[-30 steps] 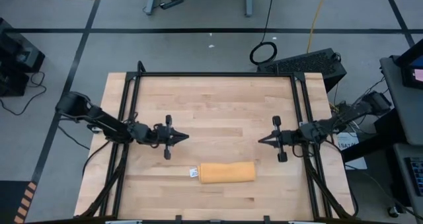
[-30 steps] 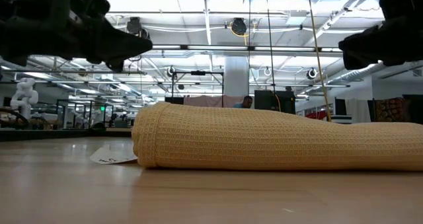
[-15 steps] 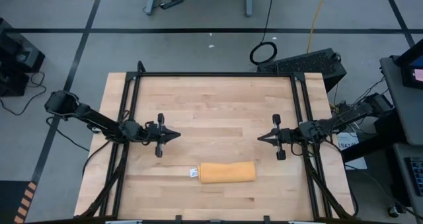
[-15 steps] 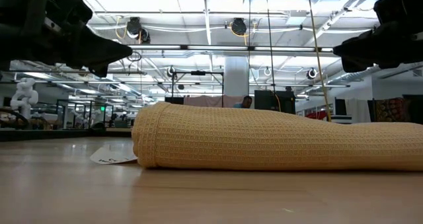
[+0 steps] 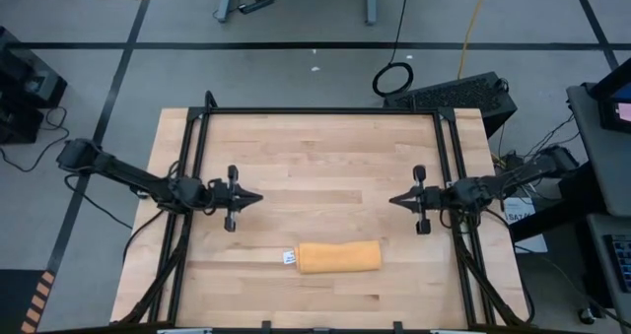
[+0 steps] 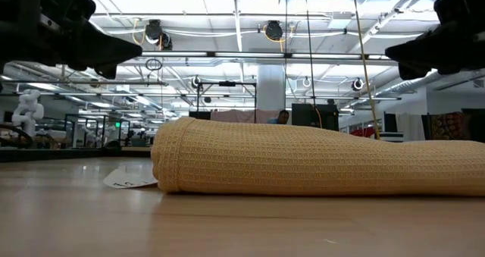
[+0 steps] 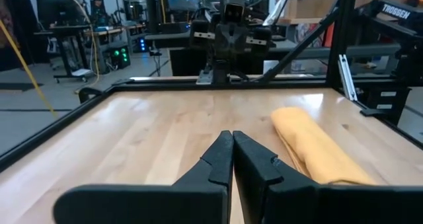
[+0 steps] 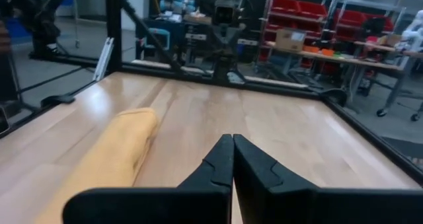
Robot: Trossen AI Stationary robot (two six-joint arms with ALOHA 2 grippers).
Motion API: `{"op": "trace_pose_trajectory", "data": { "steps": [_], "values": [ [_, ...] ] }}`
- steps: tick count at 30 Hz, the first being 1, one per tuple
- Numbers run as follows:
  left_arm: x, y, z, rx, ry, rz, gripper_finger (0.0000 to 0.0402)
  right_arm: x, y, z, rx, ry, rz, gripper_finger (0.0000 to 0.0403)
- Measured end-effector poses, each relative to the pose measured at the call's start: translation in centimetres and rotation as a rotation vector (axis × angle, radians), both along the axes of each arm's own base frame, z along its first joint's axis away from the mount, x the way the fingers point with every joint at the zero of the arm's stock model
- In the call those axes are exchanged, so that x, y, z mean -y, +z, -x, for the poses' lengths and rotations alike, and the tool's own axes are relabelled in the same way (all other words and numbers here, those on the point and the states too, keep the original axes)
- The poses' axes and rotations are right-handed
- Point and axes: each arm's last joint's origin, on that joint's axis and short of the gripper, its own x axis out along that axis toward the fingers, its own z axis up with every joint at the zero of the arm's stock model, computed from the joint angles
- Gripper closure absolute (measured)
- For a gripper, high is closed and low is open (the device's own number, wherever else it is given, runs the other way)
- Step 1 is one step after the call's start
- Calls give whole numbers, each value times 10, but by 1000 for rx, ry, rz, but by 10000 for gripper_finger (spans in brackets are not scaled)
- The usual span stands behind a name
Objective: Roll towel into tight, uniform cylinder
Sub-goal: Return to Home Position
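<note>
Towel (image 5: 339, 257) is not in my fingers: both pairs are pressed together tip to tip, holding nothing, as each wrist view shows. My left gripper (image 5: 256, 197) hangs over the table (image 5: 315, 147) at 9 o'clock from its centre. My right gripper (image 5: 394, 202) hangs at 3 o'clock. They point at each other across bare wood.

The towel lies rolled into a cylinder at 6 o'clock on the table, near that edge and well apart from both grippers. Its small white label (image 5: 289, 258) sticks out of the end toward 9 o'clock. A black frame (image 5: 320, 111) runs along the 12, 3 and 9 o'clock edges.

Against a second ago, my left gripper has drawn back toward 9 o'clock and my right has eased slightly toward 3. The towel has not shifted.

The low view alone shows the towel's (image 6: 303, 162) waffle weave, its rounded rolled end and the label (image 6: 129, 181) lying flat on the wood. There my left gripper (image 6: 136, 51) and right gripper (image 6: 390, 56) hang above it at either side. From my left wrist the towel (image 7: 310, 145) runs lengthwise beside my fingers, and likewise from my right wrist (image 8: 125, 148).
</note>
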Motion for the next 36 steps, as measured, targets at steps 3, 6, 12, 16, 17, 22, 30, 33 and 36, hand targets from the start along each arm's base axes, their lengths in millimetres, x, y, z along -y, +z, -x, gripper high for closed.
{"op": "trace_pose_trajectory", "data": {
  "steps": [3,6,12,16,17,22,30,33,36],
  "values": [
    [-1,1,4,-6,3,-2,387,2,2,5,19,5,-2,403],
    [-2,1,8,-24,6,-6,387,2,2,10,21,35,5,403],
    [-5,1,15,-45,24,-11,387,3,7,17,94,134,61,403],
    [-6,2,19,-39,26,-10,387,7,10,20,136,146,91,403],
    [-6,2,19,-37,26,-9,387,8,10,20,134,132,92,403],
    [-7,7,24,4,26,-7,387,14,5,19,86,93,77,403],
    [-10,7,34,14,51,-1,396,17,4,19,76,123,71,403],
    [-12,5,38,-2,56,26,397,19,4,19,78,100,65,403],
    [-13,5,42,3,57,53,398,21,4,18,68,84,45,403]
  ]
}}
